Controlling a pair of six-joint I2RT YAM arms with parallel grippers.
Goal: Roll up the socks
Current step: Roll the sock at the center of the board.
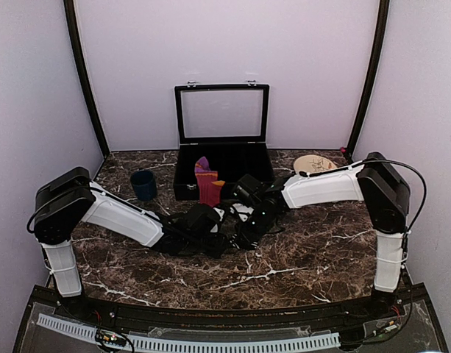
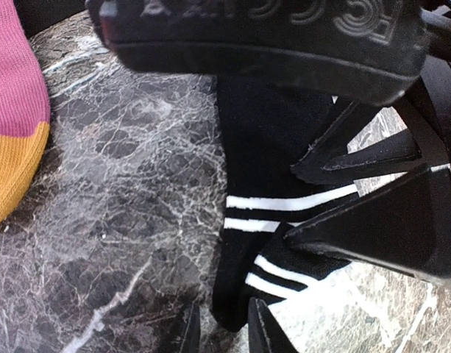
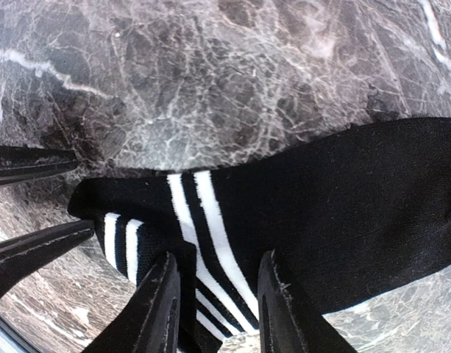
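Pinching one black sock [image 3: 343, 213] — left tool [image 2: 225, 331]; right tool [image 3: 214, 309] spread astride it; one maroon sock [image 1: 207, 190] nearby.

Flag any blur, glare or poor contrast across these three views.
Right wrist: black sock crisp, evenly lit. Left wrist: right gripper, near the lens, slightly soft; table washed out bottom right. Top external: even light, the sock lost among dark arms.

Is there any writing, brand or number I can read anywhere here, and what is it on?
Raised lettering on the black housing at the top of the left wrist view: upside down, cut off by the frame, not readable.
On the black sock: white stripes only, no text.
Nothing else shows readable text.
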